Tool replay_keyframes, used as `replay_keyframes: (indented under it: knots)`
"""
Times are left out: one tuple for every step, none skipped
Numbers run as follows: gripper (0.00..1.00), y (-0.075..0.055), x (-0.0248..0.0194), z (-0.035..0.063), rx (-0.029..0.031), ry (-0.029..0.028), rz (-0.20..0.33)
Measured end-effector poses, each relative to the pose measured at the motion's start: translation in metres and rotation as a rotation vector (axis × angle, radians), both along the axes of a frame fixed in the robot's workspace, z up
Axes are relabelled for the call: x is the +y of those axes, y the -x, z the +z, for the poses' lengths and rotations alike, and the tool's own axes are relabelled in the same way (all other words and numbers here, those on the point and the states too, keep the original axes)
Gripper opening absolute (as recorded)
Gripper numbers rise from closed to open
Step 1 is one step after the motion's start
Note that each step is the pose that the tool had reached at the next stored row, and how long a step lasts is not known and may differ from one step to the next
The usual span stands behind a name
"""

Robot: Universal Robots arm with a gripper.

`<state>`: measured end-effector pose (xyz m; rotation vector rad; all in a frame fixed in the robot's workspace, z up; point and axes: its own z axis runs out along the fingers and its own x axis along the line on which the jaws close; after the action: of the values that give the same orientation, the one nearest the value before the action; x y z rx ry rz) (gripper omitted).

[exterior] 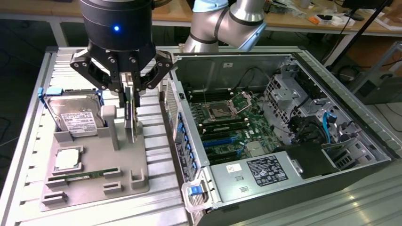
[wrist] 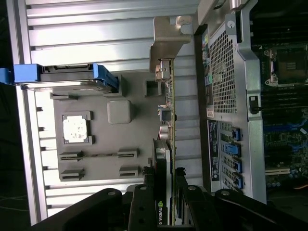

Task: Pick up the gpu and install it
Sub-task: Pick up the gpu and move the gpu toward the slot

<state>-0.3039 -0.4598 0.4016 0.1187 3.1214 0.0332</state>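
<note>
Case wall (exterior: 169, 100) just beside hand (exterior: 129, 94), motherboard (exterior: 231, 132) uncovered

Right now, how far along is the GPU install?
Done: the gripper is down over the thin tan-green GPU card with silver end bracket, which hangs above the grey moulded holder. In hand: its fingers are shut on the card's upper edge. Left: the card is not yet seated on the green motherboard inside the open metal computer case.

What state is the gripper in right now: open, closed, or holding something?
Gripper: closed on the gpu, which hangs above the grey holder.
</note>
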Motion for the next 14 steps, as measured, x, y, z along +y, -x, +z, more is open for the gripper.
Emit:
replay_keyframes:
  knots:
    - [0.27,0.0,0.0,0.0002,0.0,0.0,0.0]
    - [0.27,0.0,0.0,0.0005,0.0,0.0,0.0]
    - [0.27,0.0,0.0,0.0007,0.0001,0.0,0.0]
    - [0.27,0.0,0.0,0.001,0.0001,0.0,0.0]
    - [0.27,0.0,0.0,0.0013,0.0,0.0,0.0]
    - [0.27,0.0,0.0,0.0016,0.0,0.0,0.0]
    - [0.27,0.0,0.0,0.002,0.0001,0.0001,0.0]
    - [0.27,0.0,0.0,0.0025,0.0,0.0,0.0]
    - [0.27,0.0,0.0,0.0031,0.0001,0.0,0.0]
    - [0.27,0.0,0.0,0.0038,0.0001,0.0,0.0]
    - [0.27,0.0,0.0,0.0047,0.0001,0.0001,0.0]
    - [0.27,0.0,0.0,0.0056,0.0001,0.0,0.0]
    - [0.27,0.0,0.0,0.0064,0.0001,0.0001,0.0]
    - [0.27,0.0,0.0,0.0074,0.0001,0.0,0.0]
